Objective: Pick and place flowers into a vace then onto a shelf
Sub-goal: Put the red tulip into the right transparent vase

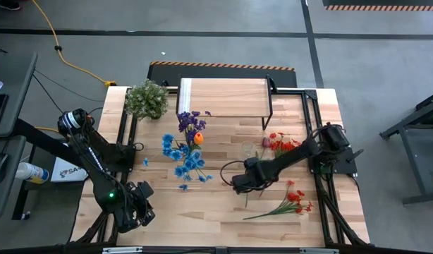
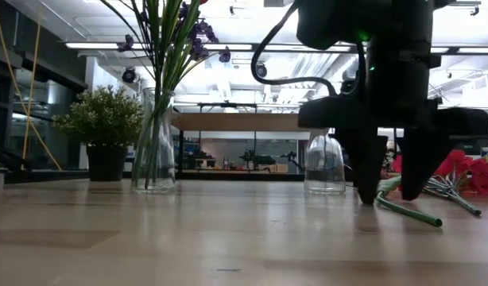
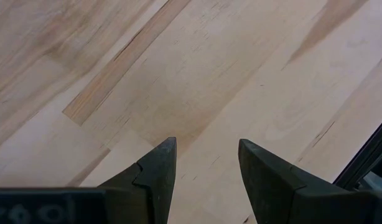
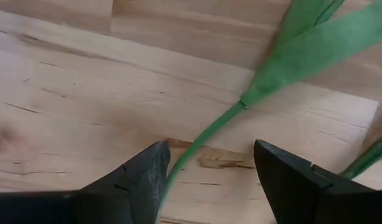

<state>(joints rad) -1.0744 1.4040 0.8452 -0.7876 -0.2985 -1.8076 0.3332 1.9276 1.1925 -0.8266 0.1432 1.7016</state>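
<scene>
**Reaching for a Stem on the Table**

Hovering low over the tabletop (image 1: pixel 223 212), the right gripper (image 4: pixel 209 174) has its two dark fingers spread apart with a green stem (image 4: pixel 203 134) running between them, flat on the wood. From where I stand it looks set to straddle the stem before closing, which would explain why the fingertips sit so close to the boards. Nothing is clamped yet.

That stem seems to belong to a loose pinkish tulip beside the red blooms lying near the right arm; a second red bunch (image 1: pixel 281 144) lies farther back beside a small clear vase (image 2: pixel 324 163) that stands empty. A taller vase (image 2: pixel 155 143) already holds purple and blue flowers (image 1: pixel 185 144), so part of the job is done.

The shelf (image 1: pixel 223 95) waits at the table's far edge with nothing on its light wood top, next to a bushy potted plant (image 1: pixel 147 99).

The left gripper (image 3: pixel 203 171) idles at the near left corner, fingers apart over bare wood, kept well clear of the working side.
</scene>
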